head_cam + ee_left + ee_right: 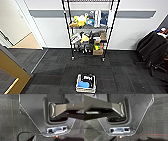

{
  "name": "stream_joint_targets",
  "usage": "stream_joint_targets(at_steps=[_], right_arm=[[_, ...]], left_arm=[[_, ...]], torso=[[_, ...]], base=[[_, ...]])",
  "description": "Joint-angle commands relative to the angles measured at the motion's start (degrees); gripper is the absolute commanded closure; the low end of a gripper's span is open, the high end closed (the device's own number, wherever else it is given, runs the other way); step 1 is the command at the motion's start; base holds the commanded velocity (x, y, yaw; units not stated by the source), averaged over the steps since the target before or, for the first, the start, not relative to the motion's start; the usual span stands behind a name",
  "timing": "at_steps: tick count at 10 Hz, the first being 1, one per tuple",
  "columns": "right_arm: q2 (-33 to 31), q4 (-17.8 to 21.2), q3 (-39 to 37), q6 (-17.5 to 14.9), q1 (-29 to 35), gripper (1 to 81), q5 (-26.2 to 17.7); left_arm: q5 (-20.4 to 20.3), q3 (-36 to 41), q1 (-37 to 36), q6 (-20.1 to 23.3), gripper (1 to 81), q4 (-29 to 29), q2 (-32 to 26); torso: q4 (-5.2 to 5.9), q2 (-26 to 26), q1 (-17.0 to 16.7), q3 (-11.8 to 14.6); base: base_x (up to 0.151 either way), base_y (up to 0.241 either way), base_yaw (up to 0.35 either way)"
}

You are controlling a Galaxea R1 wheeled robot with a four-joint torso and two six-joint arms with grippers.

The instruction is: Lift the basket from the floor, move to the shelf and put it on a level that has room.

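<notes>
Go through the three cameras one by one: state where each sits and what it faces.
Head view: high on the robot, facing forward and down at the small cream woven basket and tall black wire shelf.
Left wrist view: faces the dark grey carpet floor past the robot's grey plate.
Right wrist view: likewise.
All share the carpet.

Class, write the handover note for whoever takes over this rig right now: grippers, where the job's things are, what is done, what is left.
Grippers: whether either is open or shut cannot be told from the wrist views; neither holds anything that can be seen.
Basket: on the dark carpet floor, in front of the shelf, apart from it, with blue and dark items inside.
Shelf: against the wall straight ahead; middle and lower tiers are cluttered, top level looks bare.
Done: nothing yet; basket not lifted.
Left: lift the basket, move to the shelf, set it on the top level.
</notes>
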Motion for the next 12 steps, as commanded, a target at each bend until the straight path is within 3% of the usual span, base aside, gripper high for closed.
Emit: stream_joint_targets(at_steps=[1, 6, 12], right_arm=[[0.0, -0.4, 0.1, 0.2, -0.5, 1.0, -3.9], [0.1, -0.4, -0.5, 0.2, 0.1, 1.0, -3.9], [-0.3, -0.1, -0.7, 0.3, 9.9, 1.0, -4.4]], left_arm=[[4.6, 0.0, 0.0, 0.4, 1.0, 0.2, -0.3], [4.5, 0.0, -0.3, 0.4, 1.0, 0.0, -0.6], [4.1, 0.4, -5.8, 0.3, 1.0, -0.1, 0.0]], torso=[[0.00, 0.0, 0.0, 0.0], [0.00, 0.0, 0.0, 0.0], [0.00, 0.0, 0.0, 0.0]], base=[[0.136, 0.000, 0.000], [0.143, 0.000, 0.000], [0.143, 0.000, 0.000]])
